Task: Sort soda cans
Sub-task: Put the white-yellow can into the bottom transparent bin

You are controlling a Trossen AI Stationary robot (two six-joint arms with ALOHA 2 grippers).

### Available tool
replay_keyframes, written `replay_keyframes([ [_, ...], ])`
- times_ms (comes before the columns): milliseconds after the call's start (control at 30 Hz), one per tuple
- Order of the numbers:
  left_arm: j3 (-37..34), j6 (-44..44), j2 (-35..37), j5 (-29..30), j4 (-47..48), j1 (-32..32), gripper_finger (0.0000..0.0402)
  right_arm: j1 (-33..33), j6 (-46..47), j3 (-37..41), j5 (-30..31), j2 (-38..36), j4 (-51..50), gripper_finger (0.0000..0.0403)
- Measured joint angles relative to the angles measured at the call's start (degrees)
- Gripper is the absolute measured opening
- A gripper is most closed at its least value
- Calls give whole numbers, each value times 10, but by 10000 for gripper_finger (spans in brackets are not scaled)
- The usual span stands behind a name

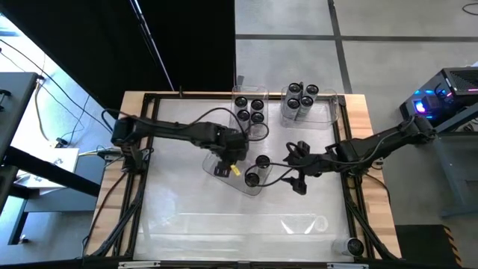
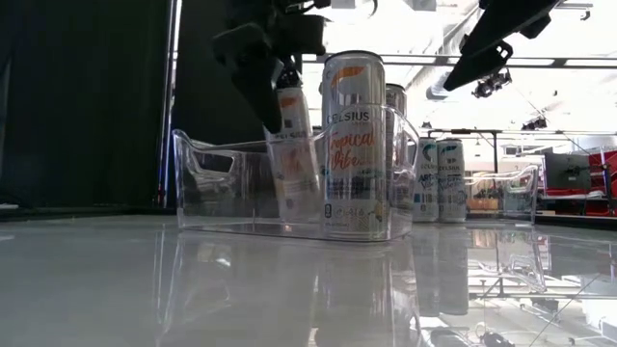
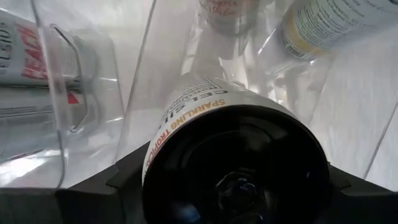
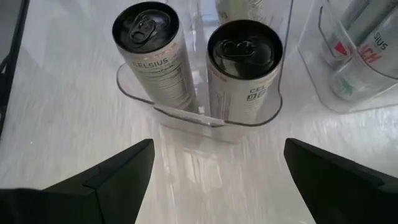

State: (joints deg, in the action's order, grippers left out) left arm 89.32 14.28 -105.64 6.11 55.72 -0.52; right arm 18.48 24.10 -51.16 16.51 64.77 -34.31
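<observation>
We see glossy metal soda cans (image 4: 244, 68) with printed silvery sides, standing in clear, smooth plastic trays (image 2: 222, 188). The white table surface (image 2: 145, 289) shines like a mirror, framed by pale matt wood (image 1: 377, 217).

A: The near half of the worktop (image 1: 224, 224) lies open; only a single can (image 1: 354, 245) stands at the near right corner.

B: And the middle?

A: Crowded. A clear tray (image 1: 243, 175) sits at the centre, with the left tool (image 1: 228, 166) over its left end, opening round a can (image 3: 236, 168) that is tilted inside the walls. Two upright cans (image 4: 245, 68) fill its right end, and the right tool (image 1: 299, 166), fingers wide apart, hovers just beside that end.

B: The far edge?

A: Two more trays (image 1: 317, 112) with cans stand side by side there, with a narrow gap between them. The far left corner is bare, though the left arm (image 1: 164, 128) crosses it.
</observation>
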Motion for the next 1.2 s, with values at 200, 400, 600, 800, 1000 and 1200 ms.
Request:
replay_keyframes([
  [200, 0, 10, -9, -63, -24, -19, 269, 0, 4, 0, 18, 0, 18, 355],
  [400, 0, 31, -10, -70, -46, -31, 271, -1, 3, 0, 26, 0, 33, 355],
  [600, 1, 42, -10, -73, -89, -40, 296, -1, -1, 0, 25, 0, 34, 355],
  [800, 1, 30, -9, -73, -98, -47, 328, -1, -7, 0, 25, 1, 34, 355],
  [1000, 1, 20, 0, -73, -83, -47, 331, -1, -17, 0, 25, 1, 35, 355],
  [1200, -11, -22, 42, -73, -65, -49, 330, -1, -4, 0, 104, -6, 50, 355],
])
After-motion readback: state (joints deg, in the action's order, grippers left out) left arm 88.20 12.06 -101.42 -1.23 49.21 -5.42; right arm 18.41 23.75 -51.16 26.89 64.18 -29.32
